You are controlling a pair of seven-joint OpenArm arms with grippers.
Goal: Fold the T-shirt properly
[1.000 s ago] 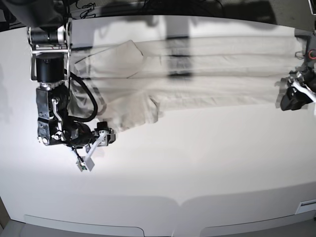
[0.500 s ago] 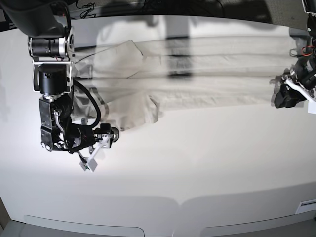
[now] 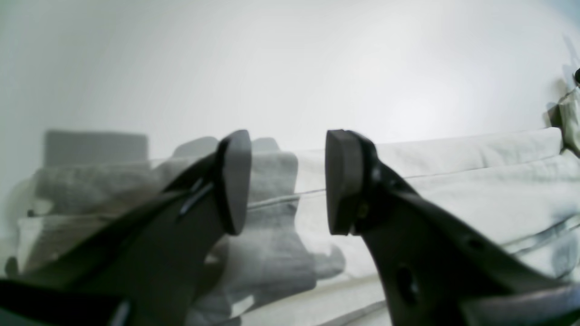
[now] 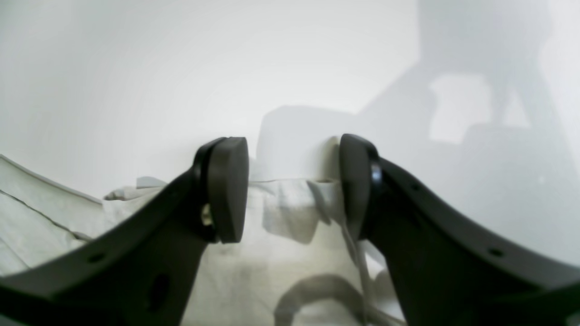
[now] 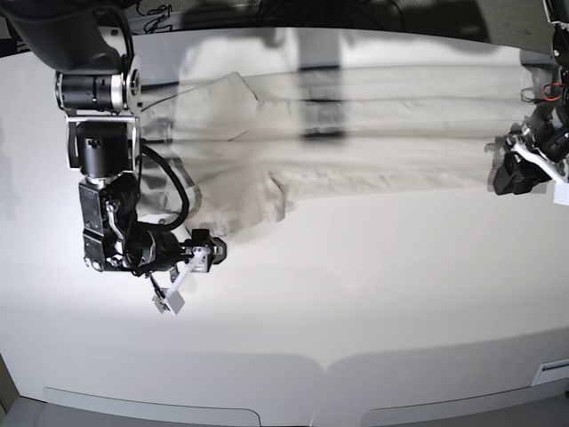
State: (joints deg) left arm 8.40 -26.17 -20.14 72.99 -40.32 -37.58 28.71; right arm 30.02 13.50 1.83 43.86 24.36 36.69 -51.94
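**A:** Lying stretched across the far half of the white table (image 5: 356, 302), the T-shirt (image 5: 373, 133) runs as a long pale band from one side of the base view to the other. It looks folded lengthwise, with a sleeve flap near the far left end and a looser bunch of cloth (image 5: 236, 200) hanging toward the camera on that side.

**B:** And the grippers?

**A:** The right gripper (image 5: 182, 276) sits at the left of the base view, just off the near edge of that bunched cloth, low over bare table. Its own camera shows the right gripper (image 4: 293, 188) with its fingers (image 4: 226, 188) standing well apart, nothing between them, and the T-shirt (image 4: 281, 253) lying flat beneath and ahead, its edge running across between the pads.

**B:** Is it touching the fabric?

**A:** I cannot tell from these views; the cloth is close under the pads, but no fold is pinched.

**B:** The other arm?

**A:** The left gripper (image 5: 516, 169) is at the far right of the base view, at the end of the shirt. From the wrist, the left gripper (image 3: 287, 181) also shows its fingers (image 3: 342, 181) spread wide and empty, with the T-shirt (image 3: 453, 181) lying in folded layers beyond and below them. A seam line (image 3: 281, 199) crosses the gap between the pads. Past the cloth, only plain table surface shows.
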